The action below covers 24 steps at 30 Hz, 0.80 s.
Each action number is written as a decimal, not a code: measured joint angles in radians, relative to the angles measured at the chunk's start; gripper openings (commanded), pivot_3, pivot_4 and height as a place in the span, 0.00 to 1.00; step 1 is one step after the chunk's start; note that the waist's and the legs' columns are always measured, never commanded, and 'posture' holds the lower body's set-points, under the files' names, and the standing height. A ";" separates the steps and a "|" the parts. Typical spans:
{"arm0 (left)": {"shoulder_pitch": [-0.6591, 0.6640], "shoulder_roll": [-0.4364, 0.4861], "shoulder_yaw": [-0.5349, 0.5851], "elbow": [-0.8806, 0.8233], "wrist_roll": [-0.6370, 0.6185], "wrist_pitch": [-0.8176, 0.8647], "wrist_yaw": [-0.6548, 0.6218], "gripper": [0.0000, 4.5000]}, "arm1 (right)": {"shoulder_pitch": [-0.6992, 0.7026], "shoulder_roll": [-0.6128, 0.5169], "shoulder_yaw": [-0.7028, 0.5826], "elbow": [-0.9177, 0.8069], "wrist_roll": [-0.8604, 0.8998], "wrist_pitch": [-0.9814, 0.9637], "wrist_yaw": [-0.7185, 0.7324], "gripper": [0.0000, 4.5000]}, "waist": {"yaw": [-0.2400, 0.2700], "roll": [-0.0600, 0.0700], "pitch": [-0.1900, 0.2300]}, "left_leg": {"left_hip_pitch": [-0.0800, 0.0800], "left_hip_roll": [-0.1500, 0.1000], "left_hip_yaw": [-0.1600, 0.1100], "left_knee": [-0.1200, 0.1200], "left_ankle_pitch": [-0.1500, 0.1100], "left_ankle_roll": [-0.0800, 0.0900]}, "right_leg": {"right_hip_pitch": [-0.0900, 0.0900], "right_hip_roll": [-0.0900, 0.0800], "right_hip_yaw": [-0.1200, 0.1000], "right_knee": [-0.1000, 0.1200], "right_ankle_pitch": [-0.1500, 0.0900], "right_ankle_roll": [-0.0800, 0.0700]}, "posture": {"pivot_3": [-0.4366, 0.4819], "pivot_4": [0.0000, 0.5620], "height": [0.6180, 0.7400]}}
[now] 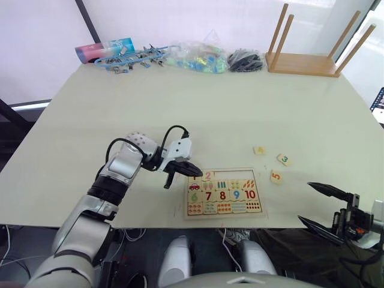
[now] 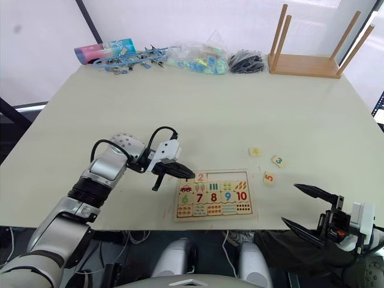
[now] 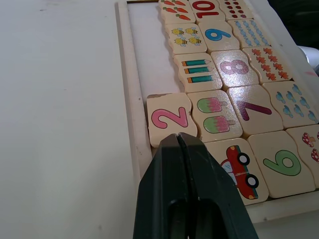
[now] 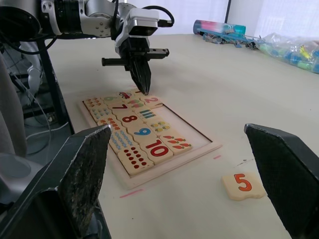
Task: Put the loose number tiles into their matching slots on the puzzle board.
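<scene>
My left pincer (image 3: 178, 142), clenched shut, tips at the pink 2 tile (image 3: 168, 118) in the puzzle board (image 1: 222, 193); printed tiles read 6 to 10. My right pincer (image 1: 317, 205) is released. Tiles 5 (image 1: 276, 176) and 3 (image 1: 284, 159) lie on the pale table (image 1: 198, 108).

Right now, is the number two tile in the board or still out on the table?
In: the 2 tile lies inside the puzzle board, top row, beside the shut left gripper.

head stereo: high, facing down over puzzle board (image 1: 223, 192) | left wrist: close above it | right wrist: low, beside it, facing it; all share it
</scene>
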 measured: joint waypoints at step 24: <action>0.258 0.066 0.339 -0.206 -0.261 0.175 0.140 0.00 | -0.034 0.023 0.019 0.034 -0.025 0.013 -0.056 1.00 | 0.000 0.000 0.000 | 0.001 0.001 -0.003 0.000 0.000 0.000 | -0.001 -0.001 0.000 0.001 0.000 0.000 | 0.48 0.27 0.99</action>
